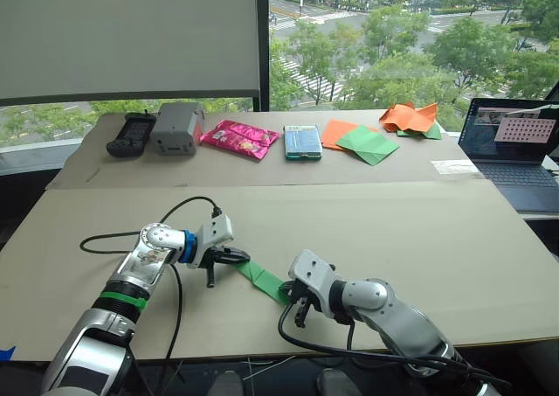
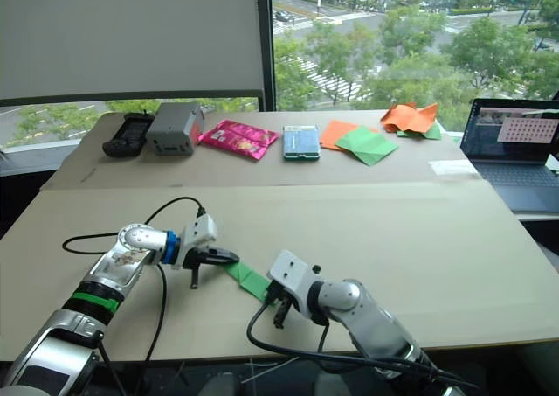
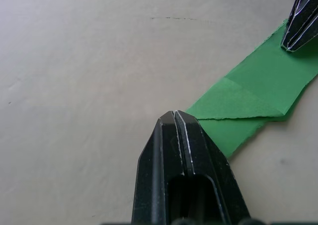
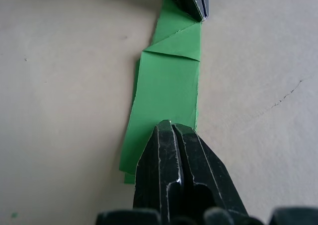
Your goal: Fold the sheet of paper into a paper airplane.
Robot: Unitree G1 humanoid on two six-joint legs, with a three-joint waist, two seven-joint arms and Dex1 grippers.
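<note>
Two closed claws of mine press on the narrow folded strip of bright green paper: my left claw on one end, my right claw on the other. Far beyond them lie orange paper sheets and a laptop.

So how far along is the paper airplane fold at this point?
Well along. The paper airplane is already a narrow strip of layered flaps with a triangular fold near one end. In hand: the left gripper and right gripper, both shut, press tips on opposite ends of it, flat on the table. Left, probably: opening wings; no spread wings show yet.
</note>
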